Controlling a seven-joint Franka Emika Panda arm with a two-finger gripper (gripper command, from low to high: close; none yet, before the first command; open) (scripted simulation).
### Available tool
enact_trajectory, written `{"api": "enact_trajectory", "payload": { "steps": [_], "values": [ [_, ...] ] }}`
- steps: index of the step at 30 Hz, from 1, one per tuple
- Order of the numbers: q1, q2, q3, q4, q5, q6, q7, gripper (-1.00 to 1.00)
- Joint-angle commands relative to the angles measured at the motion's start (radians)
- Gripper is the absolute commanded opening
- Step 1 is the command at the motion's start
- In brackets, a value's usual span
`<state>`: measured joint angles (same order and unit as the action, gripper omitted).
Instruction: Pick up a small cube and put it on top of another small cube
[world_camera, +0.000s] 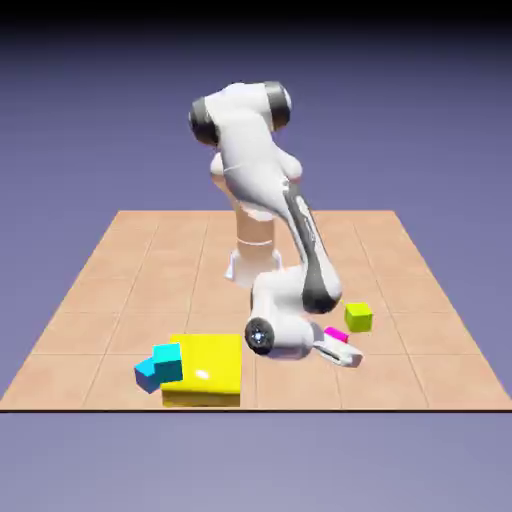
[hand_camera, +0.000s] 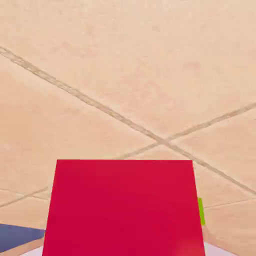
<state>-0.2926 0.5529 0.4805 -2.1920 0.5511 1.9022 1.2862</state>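
Magenta cube (hand_camera: 124, 207), no longer one way than another, sits square between the closed pincer's (world_camera: 340, 350) fingertips.

- Exterior view: the magenta cube (world_camera: 337, 334) was mostly covered by the hand; only a strip of its upper part was exposed.
- Exterior view: the fingertips were obscured behind the hand (world_camera: 338, 350), and their contact with the magenta cube could not be verified.
- Exterior view: the cyan block (world_camera: 168, 363) covered part of the yellow block (world_camera: 208, 368) and part of the blue face beside it.
- Hand view: the lower portion of the magenta cube, rendered red, was cut off by the bottom edge.
- Hand view: the lime cube (hand_camera: 201, 211) was reduced to a sliver at the magenta cube's right side.
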Motion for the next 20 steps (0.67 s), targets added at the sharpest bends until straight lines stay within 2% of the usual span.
{"api": "enact_trajectory", "payload": {
  "steps": [1,7,13,14,20],
  "values": [
    [-0.010,-0.025,0.036,-0.033,-0.003,0.004,0.003,-1.00],
    [-0.069,-0.168,0.241,-0.220,-0.003,0.029,0.016,-1.00],
    [0.002,-0.063,0.238,-0.284,0.025,0.206,-0.010,-1.00],
    [0.002,-0.063,0.238,-0.284,0.025,0.206,-0.010,1.00],
    [-0.069,-0.168,0.241,-0.220,-0.003,0.029,0.016,1.00]
  ]
}}
